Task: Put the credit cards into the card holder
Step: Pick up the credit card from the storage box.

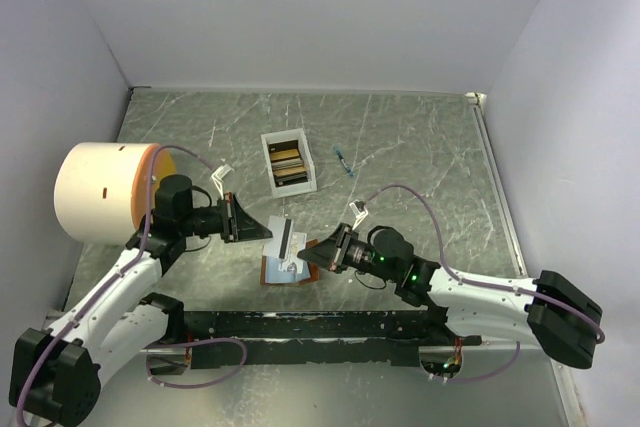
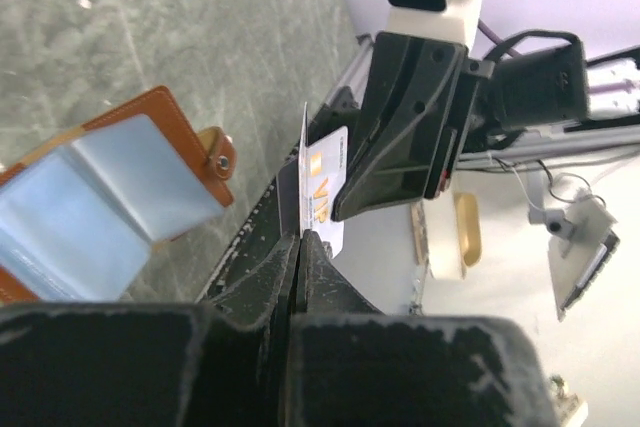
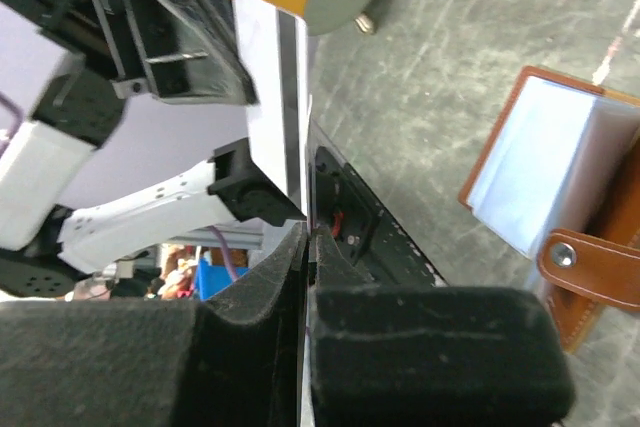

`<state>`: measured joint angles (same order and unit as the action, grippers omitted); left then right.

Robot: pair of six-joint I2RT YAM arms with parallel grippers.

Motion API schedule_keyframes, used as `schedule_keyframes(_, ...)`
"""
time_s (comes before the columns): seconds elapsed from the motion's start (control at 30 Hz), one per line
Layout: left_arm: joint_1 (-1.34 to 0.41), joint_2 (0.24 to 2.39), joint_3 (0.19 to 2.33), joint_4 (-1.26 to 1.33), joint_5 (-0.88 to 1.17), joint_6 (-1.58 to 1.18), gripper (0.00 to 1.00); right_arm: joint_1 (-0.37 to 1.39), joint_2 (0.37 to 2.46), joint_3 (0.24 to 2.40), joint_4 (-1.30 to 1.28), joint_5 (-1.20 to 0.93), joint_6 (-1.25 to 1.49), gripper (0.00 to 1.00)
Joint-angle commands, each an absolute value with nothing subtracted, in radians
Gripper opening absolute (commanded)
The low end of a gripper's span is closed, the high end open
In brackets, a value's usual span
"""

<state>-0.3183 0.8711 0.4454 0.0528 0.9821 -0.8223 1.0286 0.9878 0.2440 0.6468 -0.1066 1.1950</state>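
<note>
Two pale credit cards are held on edge, one in each gripper, above the open card holder (image 1: 283,269). My left gripper (image 1: 266,230) is shut on the one with a dark stripe; the left wrist view shows it nearly edge-on, rising from the pinched gripper (image 2: 300,237). My right gripper (image 1: 306,250) is shut on the one with the gold "VIP" marking; the right wrist view shows the other card's striped face (image 3: 272,97) above the gripper (image 3: 309,234). The brown holder with pale blue pockets lies open on the table (image 2: 110,197) (image 3: 560,182). More cards (image 1: 286,160) sit in a white box (image 1: 303,184).
A large cream and orange cylinder (image 1: 100,192) stands at the left, beside the left arm. A small blue item (image 1: 345,160) lies right of the white box. A black rail (image 1: 320,325) runs along the near edge. White walls enclose the table.
</note>
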Motion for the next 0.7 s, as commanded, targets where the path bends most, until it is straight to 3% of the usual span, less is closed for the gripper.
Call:
schedule_keyframes(0.0, -0.311, 0.862, 0.547, -0.228, 0.829, -0.646, 0.07, 1.027, 0.984, 0.309, 0.422, -0.042, 1.140, 0.00)
schedule_keyframes(0.27, -0.311, 0.835, 0.565, -0.255, 0.806, -0.660, 0.07, 1.025, 1.073, 0.364, 0.260, 0.005, 1.051, 0.00)
schedule_keyframes(0.67, -0.317, 0.935, 0.319, 0.094, 0.789, -0.864, 0.07, 1.023, 1.115, 0.392, 0.120, 0.145, 0.992, 0.00)
